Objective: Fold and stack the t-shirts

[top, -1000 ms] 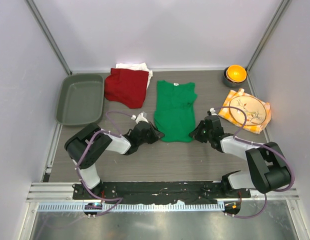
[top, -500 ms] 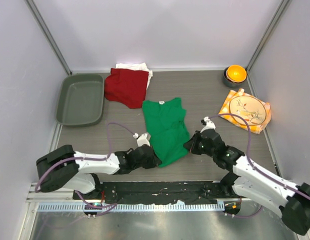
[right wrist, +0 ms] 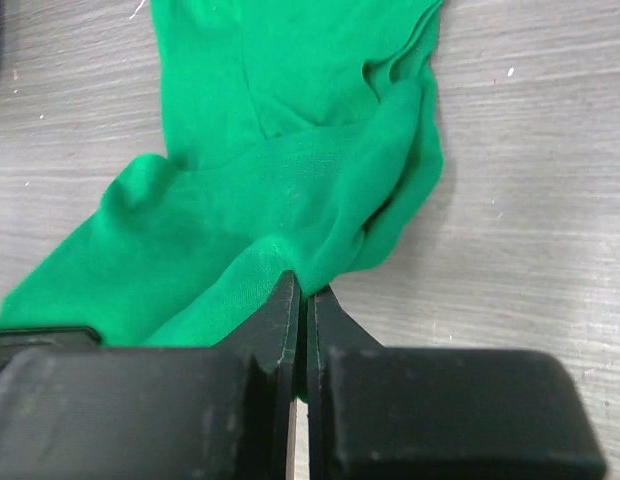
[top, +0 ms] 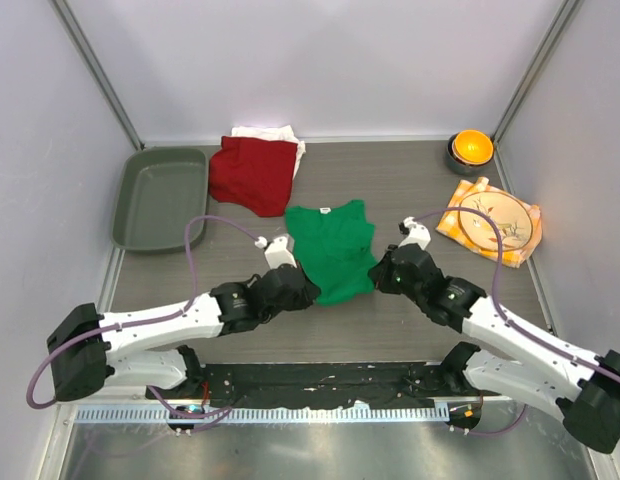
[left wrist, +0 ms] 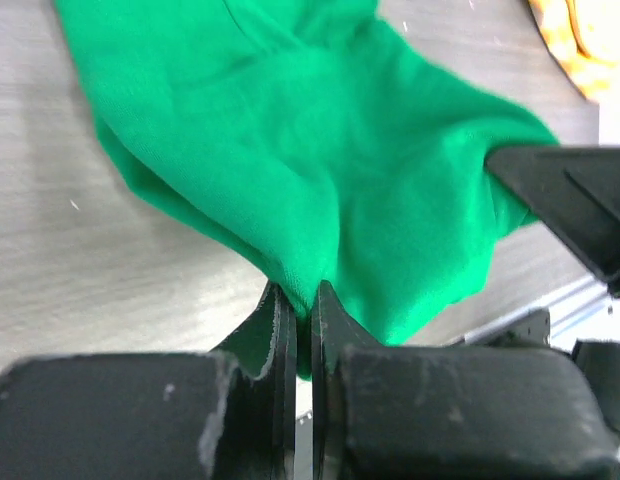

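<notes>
Green shirt (top: 333, 248) is seen mid-table, lower part lifted off the table, neck label at 12 o'clock. Its lower edge at 7 o'clock is pinched by the left gripper (top: 302, 290), with only a sliver left between the jaws and cloth caught in it. The edge at 4 o'clock is clamped by the right gripper (top: 380, 278), jaws likewise nearly together on fabric. Red shirt (top: 253, 173) is placed at 11 o'clock from the green one, laid over the white shirt (top: 275, 133). Tray (top: 125, 200) is set at 9 o'clock of the red shirt.
</notes>
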Available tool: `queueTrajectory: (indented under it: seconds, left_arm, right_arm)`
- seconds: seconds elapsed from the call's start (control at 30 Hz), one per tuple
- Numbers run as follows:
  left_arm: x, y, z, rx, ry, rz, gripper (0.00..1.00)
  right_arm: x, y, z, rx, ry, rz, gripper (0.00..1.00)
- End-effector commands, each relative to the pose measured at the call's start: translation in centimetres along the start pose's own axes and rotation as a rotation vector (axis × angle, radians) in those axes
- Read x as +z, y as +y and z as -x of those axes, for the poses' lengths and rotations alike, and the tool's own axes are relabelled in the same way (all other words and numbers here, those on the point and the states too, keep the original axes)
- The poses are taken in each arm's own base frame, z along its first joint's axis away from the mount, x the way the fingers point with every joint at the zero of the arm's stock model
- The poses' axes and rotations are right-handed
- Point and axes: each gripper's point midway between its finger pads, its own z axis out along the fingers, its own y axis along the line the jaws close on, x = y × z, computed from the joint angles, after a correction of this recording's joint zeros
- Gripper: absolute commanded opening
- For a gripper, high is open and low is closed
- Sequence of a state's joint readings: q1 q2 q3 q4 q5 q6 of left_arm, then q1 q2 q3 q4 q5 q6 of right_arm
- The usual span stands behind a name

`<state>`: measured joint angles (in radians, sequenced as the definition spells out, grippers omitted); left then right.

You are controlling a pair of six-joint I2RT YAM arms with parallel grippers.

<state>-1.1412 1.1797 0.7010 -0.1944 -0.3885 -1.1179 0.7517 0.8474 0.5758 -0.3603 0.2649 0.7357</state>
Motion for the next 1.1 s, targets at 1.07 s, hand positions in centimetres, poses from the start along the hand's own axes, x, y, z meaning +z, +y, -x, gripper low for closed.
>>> queueTrajectory:
  seconds: [1.07]
  left_arm:
    - [13.9,7.0,18.6,-0.196,-0.099,0.101,0.08]
  right_arm:
    - [19.8,1.4,14.9,0.139,-0.086,-0.016,0.01]
